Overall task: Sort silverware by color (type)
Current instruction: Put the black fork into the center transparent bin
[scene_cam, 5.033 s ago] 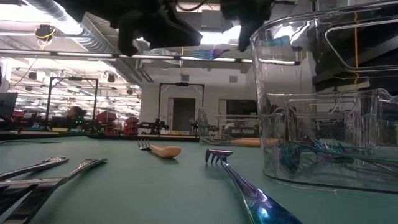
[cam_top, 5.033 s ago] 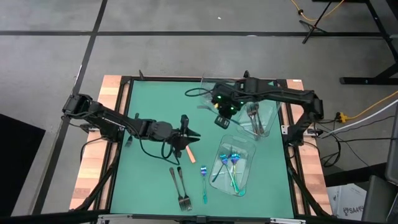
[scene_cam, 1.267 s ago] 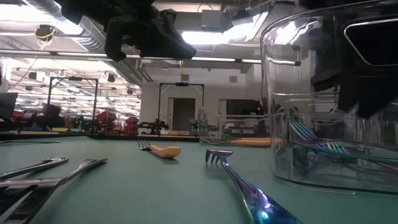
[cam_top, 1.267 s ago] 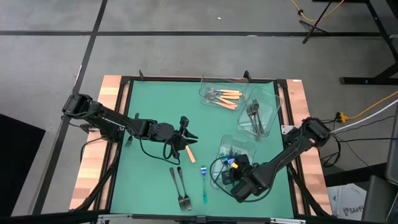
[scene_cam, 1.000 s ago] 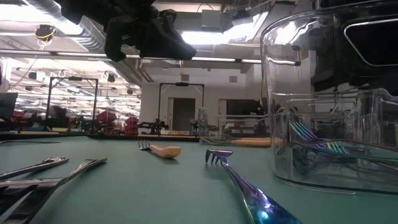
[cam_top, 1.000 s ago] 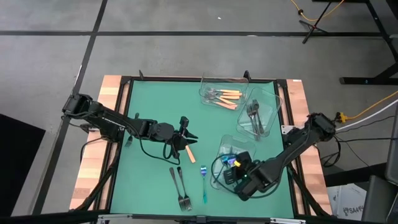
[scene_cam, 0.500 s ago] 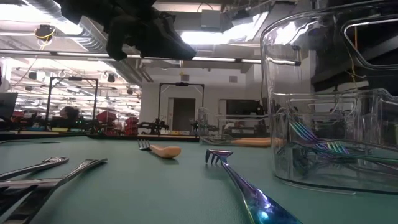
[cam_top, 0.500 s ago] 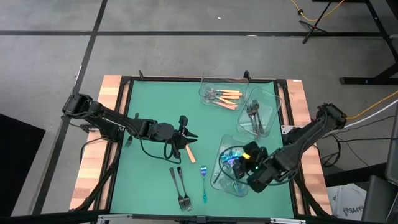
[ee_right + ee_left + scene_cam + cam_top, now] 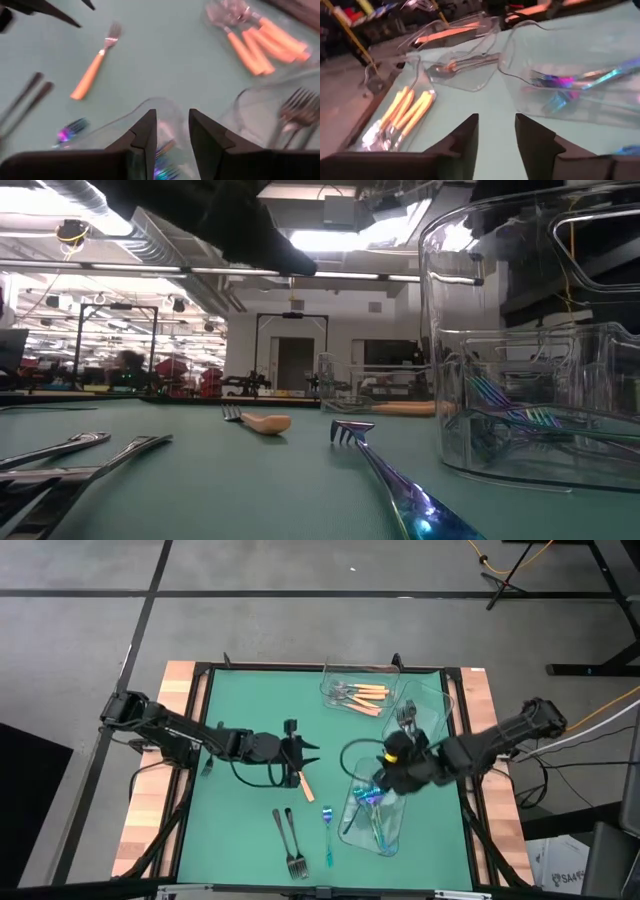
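1. the silverware is your job, and five pieces lie loose on the green table [image 9: 240,830]: an orange-handled fork [image 9: 303,783], two dark forks [image 9: 290,843], one iridescent fork [image 9: 327,836] and another fork near the left edge.
2. take the orange-handled fork as your landmark. the dark forks lie toward the table's front edge from it, side by side, and the iridescent fork lies just right of them.
3. the sorted pieces are in three clear trays: the tray of iridescent forks [image 9: 398,830] sits right of the landmark, the tray of dark forks [image 9: 436,702] is beyond that one, and the tray of orange forks [image 9: 330,682] is at the far edge.
4. your left gripper [image 9: 299,757] hangs over the head end of the landmark fork, fingers spread with a clear gap and nothing between them.
5. your right gripper [image 9: 381,778] is over the far end of the iridescent tray, its fingers parted a little and empty.
6. judging from this, the orange fork is the next pick. it lies flat on the table, so a shallow descent could let the fingers close above it, or a tip could nudge it askew.
7. your right arm hangs over the trays. a careless sweep could catch a rim and shift or tip the sorted forks.
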`<move>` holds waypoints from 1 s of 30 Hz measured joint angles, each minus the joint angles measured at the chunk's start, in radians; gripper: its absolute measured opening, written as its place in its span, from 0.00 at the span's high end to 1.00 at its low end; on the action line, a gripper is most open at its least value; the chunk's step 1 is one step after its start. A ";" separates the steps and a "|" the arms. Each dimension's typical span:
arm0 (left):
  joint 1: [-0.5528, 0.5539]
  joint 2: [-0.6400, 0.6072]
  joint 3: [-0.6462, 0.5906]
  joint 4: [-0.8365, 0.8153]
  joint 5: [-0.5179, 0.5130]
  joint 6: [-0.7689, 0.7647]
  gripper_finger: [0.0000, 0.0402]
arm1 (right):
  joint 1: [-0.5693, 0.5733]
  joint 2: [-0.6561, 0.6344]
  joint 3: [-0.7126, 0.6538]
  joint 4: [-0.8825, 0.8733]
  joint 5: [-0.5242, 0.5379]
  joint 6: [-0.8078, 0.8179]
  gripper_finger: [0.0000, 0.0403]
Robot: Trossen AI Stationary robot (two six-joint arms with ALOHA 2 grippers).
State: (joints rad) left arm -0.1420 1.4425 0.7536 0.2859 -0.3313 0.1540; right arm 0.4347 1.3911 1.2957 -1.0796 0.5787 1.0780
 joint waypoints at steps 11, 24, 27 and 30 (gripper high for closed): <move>0.101 -0.030 0.000 -0.037 -0.002 -0.272 0.60 | -0.284 -0.005 0.000 0.112 -0.145 -0.474 0.75; 0.249 -0.314 0.000 -0.527 0.000 -0.536 0.59 | -0.428 -0.005 0.000 0.145 -0.198 -0.672 0.75; 0.279 -0.373 0.000 -0.684 0.000 -0.616 0.59 | -0.439 -0.005 0.000 0.146 -0.199 -0.693 0.75; 0.305 -0.413 0.000 -0.856 0.011 -0.721 0.59 | -0.444 -0.005 0.000 0.147 -0.203 -0.694 0.75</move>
State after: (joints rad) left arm 0.1626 1.0294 0.7540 -0.5705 -0.3200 -0.5665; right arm -0.0090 1.3865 1.2957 -0.9329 0.3758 0.3836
